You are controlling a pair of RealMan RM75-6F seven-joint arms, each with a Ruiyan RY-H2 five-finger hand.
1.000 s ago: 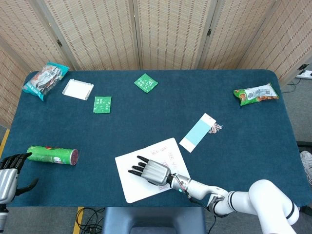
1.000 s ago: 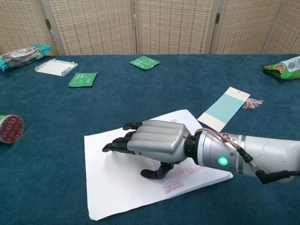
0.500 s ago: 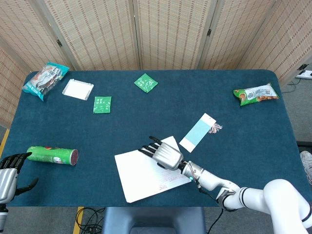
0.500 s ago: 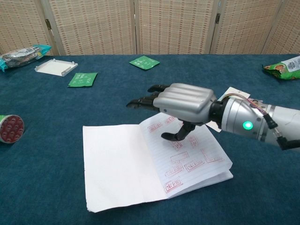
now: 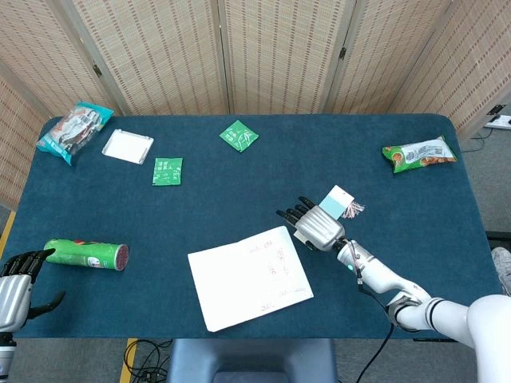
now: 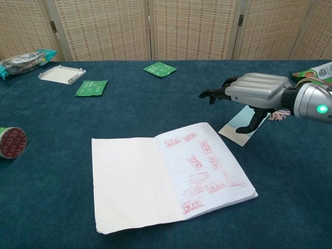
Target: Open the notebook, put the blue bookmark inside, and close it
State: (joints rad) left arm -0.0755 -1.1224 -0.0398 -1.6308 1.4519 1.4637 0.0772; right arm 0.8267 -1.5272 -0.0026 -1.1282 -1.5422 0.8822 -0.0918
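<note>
Two hands are showing. My right hand (image 6: 258, 89) is hovering over the near end of the bookmark (image 5: 336, 200), fingers (image 6: 215, 94) spread and reaching toward my left, thumb hanging down toward the card, holding nothing; whether the thumb is touching the card I cannot tell. My left hand (image 5: 14, 287) is sitting at the counter's (image 5: 239, 183) near left corner, fingers loosely curled and apart, empty.

Task items:
- Notebook (image 6: 166, 176): lying open and flat near the front edge, blank page on my left, lined page with red stamps on my right.
- Bookmark: pale blue card with a white end and a small tassel, lying on the cloth just beyond and right of the notebook, apart from it, mostly covered by my right hand in the head view.

Other items on the counter:
- Green can (image 5: 86, 254): lying on its side near my left hand.
- White tray (image 5: 127, 146): sitting at the far left.
- Snack bag (image 5: 74, 130): lying just left of the tray at the far left corner.
- Green sachet (image 5: 167, 171): lying right of the tray.
- Green packet (image 5: 239, 136): lying at far centre.
- Green bag (image 5: 419, 154): lying at the far right.
</note>
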